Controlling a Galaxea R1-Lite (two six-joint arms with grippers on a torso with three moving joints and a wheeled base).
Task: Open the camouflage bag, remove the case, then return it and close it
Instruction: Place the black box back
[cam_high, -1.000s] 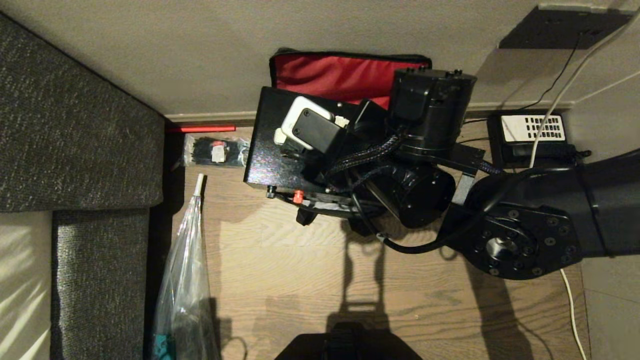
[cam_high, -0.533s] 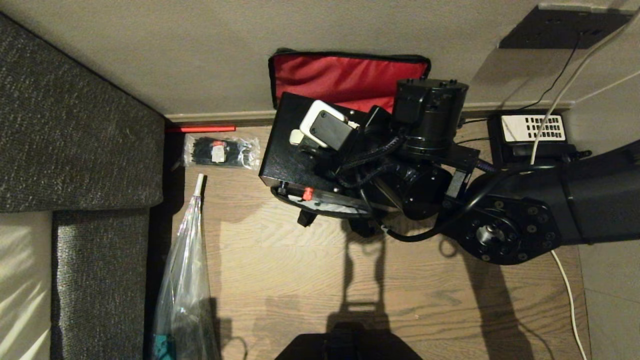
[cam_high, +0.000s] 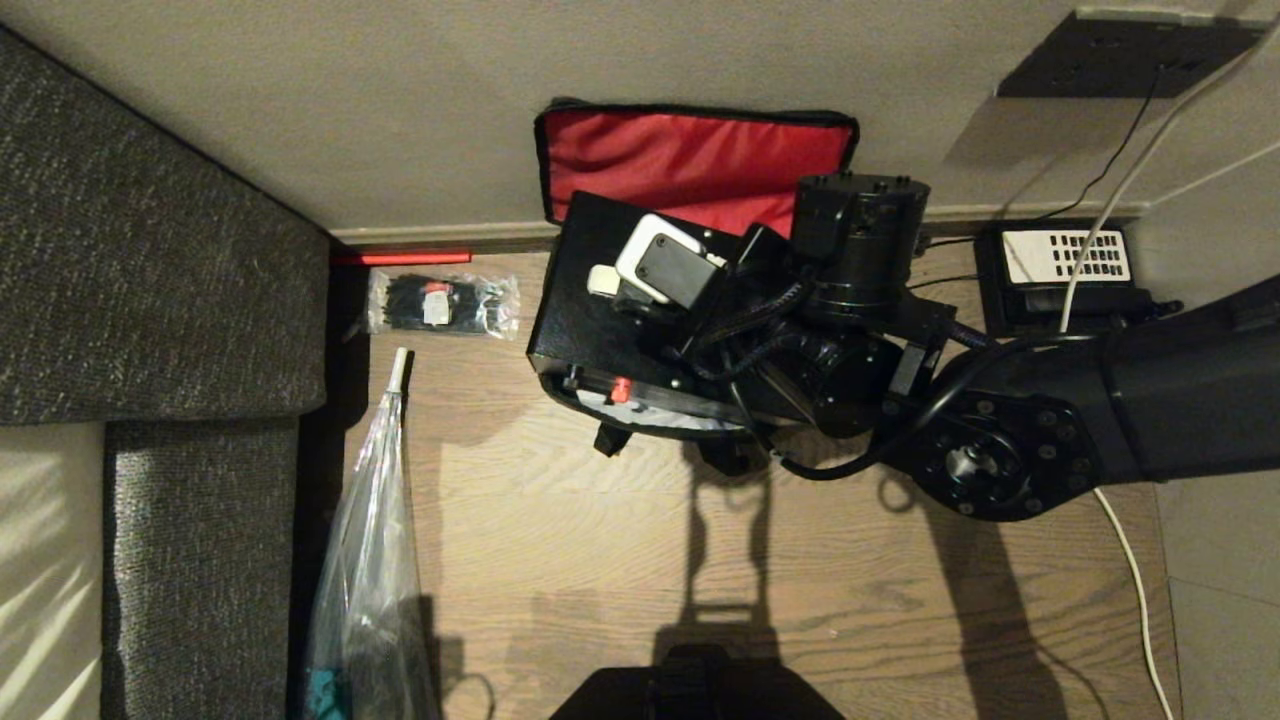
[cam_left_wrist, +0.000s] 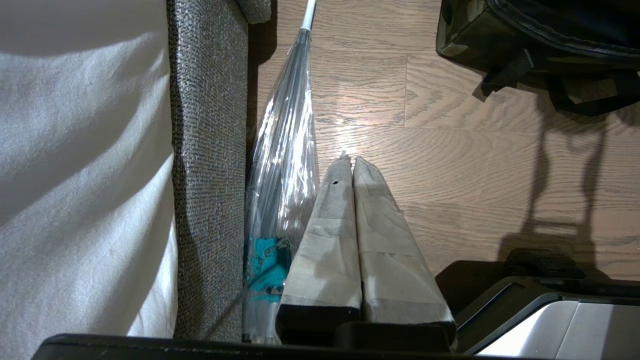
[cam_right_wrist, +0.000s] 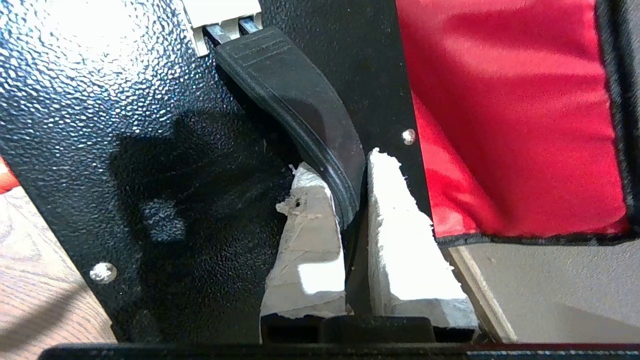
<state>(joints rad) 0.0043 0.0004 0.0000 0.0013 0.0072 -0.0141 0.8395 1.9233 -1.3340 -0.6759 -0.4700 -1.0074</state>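
The right gripper (cam_right_wrist: 350, 200), jaws clamped on the handle of the case (cam_high: 600, 300), held it above the open camouflage bag (cam_high: 700, 160) (return step, I judged); next: lowering it squarely inside.

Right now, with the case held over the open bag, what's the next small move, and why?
Probably lower the case straight into the bag. The right claw grips its handle, the red lid lies open against the wall, and the case hangs over the opening.

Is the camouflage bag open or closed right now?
Open. The camouflage bag has its lid flipped back against the wall, red lining showing, while the right gripper, shut on the case's handle, holds the case above it.
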